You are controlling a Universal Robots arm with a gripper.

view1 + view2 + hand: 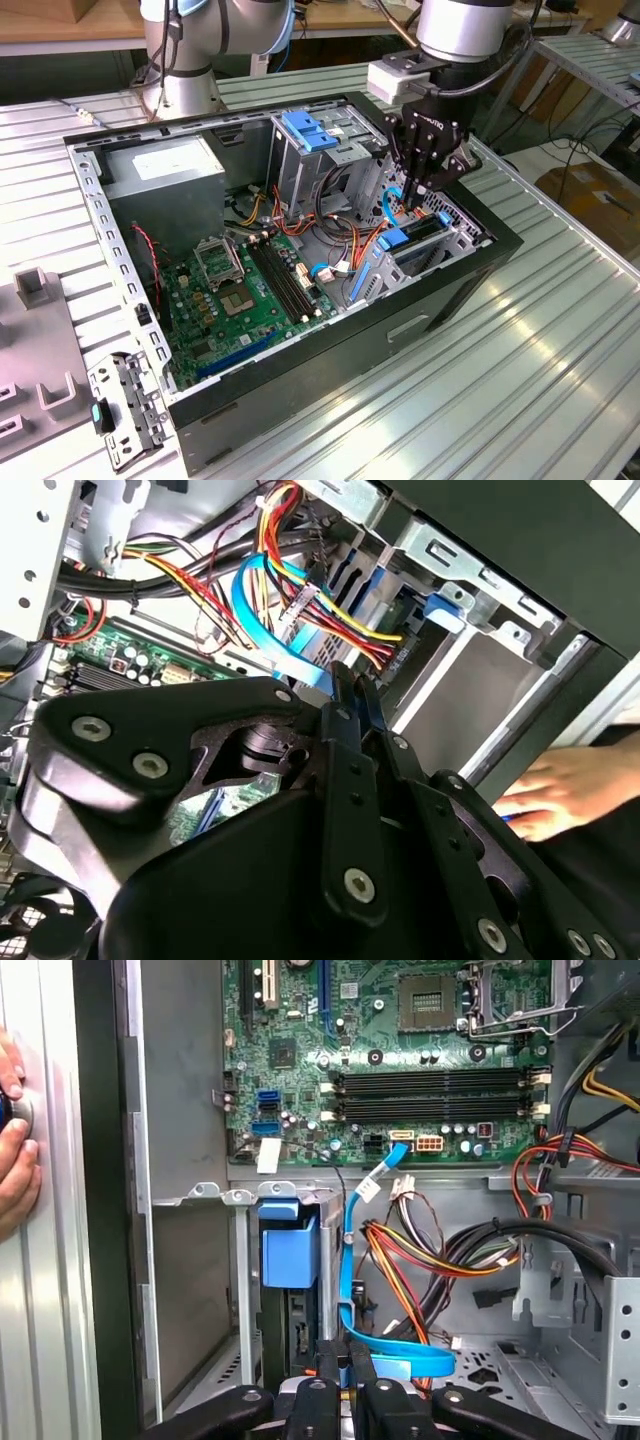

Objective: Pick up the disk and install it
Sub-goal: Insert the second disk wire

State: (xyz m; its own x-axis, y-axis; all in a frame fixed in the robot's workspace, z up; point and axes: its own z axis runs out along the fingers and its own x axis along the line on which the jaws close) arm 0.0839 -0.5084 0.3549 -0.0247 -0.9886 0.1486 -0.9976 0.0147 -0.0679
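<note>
The disk (418, 232) stands on edge in the drive bay at the front corner of the open computer case (330, 375), with its blue carrier rail (393, 240) on top. In the first wrist view the blue rail tab (290, 1245) caps the disk's dark edge (298, 1330). My gripper (413, 193) hangs just above and behind the bay, fingers pressed together. A flat blue cable (348, 1260) runs right past the fingertips (328, 1375); I cannot tell if it is pinched. The gripper (348, 692) looks shut in both wrist views.
A person's hand (15, 1140) rests outside the case wall, also seen as a hand (560, 790) beside the case. Bundles of orange and yellow wires (420, 1260) crowd the bay's side. The motherboard (250, 290), power supply (165, 170) and tall drive cage (315, 150) fill the case.
</note>
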